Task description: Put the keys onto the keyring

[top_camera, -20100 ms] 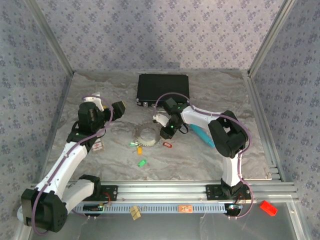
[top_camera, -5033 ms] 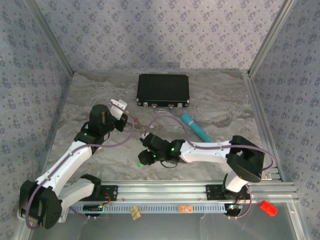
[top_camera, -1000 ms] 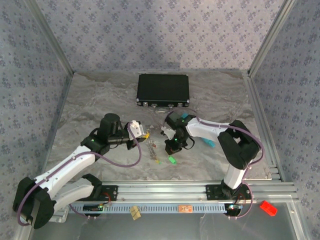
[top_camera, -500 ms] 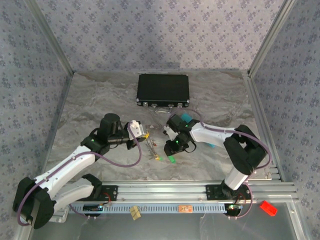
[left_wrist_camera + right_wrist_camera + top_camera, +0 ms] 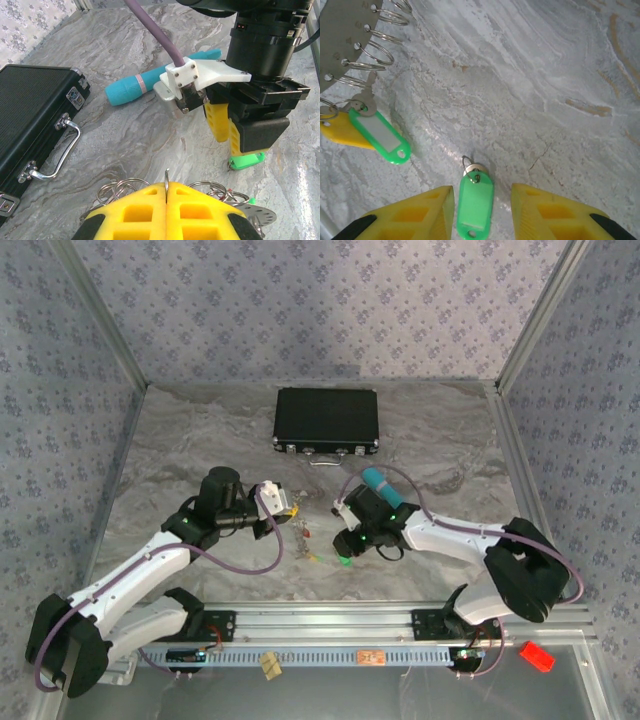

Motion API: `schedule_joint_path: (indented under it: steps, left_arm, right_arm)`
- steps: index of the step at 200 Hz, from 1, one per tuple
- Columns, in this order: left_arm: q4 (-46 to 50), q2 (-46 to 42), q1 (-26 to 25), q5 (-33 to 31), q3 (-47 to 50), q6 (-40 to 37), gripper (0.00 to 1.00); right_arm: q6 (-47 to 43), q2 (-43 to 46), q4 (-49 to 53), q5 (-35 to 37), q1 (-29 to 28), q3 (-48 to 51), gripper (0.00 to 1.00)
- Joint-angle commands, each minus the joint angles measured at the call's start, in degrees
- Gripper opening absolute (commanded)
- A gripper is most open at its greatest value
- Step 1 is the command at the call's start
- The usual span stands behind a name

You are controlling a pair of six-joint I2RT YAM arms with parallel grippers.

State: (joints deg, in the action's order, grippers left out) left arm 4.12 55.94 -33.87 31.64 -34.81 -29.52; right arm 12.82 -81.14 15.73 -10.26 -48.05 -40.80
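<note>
My left gripper [image 5: 166,186] is shut on a wire loop of the keyring [image 5: 119,189], a silvery plate carrying several split rings [image 5: 344,31]. A green-tagged key [image 5: 380,135] and a yellow-tagged one [image 5: 339,136] hang from it. Another green key [image 5: 475,202] lies flat on the marble between the spread yellow fingers of my open right gripper [image 5: 482,196], touching neither. From above, the left gripper [image 5: 283,502] holds the keyring [image 5: 303,532] just left of the right gripper [image 5: 347,545] and the loose green key [image 5: 343,560].
A black case [image 5: 326,420] with a metal handle [image 5: 60,150] lies at the back. A teal pen-like cylinder [image 5: 380,485] lies behind the right arm. A red block [image 5: 536,655] sits beyond the front rail at the right.
The right gripper's jaws have opened, and the green key now lies loose on the table between them. The right arm's elbow swung rightward. The left arm moved rightward.
</note>
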Motion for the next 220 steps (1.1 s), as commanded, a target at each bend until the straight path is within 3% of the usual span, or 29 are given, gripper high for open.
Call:
schedule_joint_path:
  steps: [1,119,159,194,220]
  left_arm:
    - [-1.5,-0.8,-0.3,0.6,-0.6,-0.5,0.00]
    - [-1.1,-0.2,-0.2,0.6,-1.0,-1.1,0.00]
    - [-0.9,-0.3,-0.3,0.4,-1.0,-1.2,0.00]
    - [-0.7,-0.4,-0.2,0.2,-1.0,-1.4,0.00]
    - [-0.4,-0.5,-0.3,0.3,-1.2,-1.6,0.00]
  right_arm:
    - [-2.9,-1.2,-2.8,1.6,-0.9,0.6,0.36]
    - [-3.2,-7.1,-4.3,-0.5,-1.9,-1.3,0.24]
    - [-3.4,-7.2,-3.4,-0.3,-1.9,-2.3,0.13]
    - [-3.8,-6.3,5.1,0.9,-1.9,-6.4,0.00]
    - [-3.7,-7.4,16.3,0.5,-1.9,-11.5,0.00]
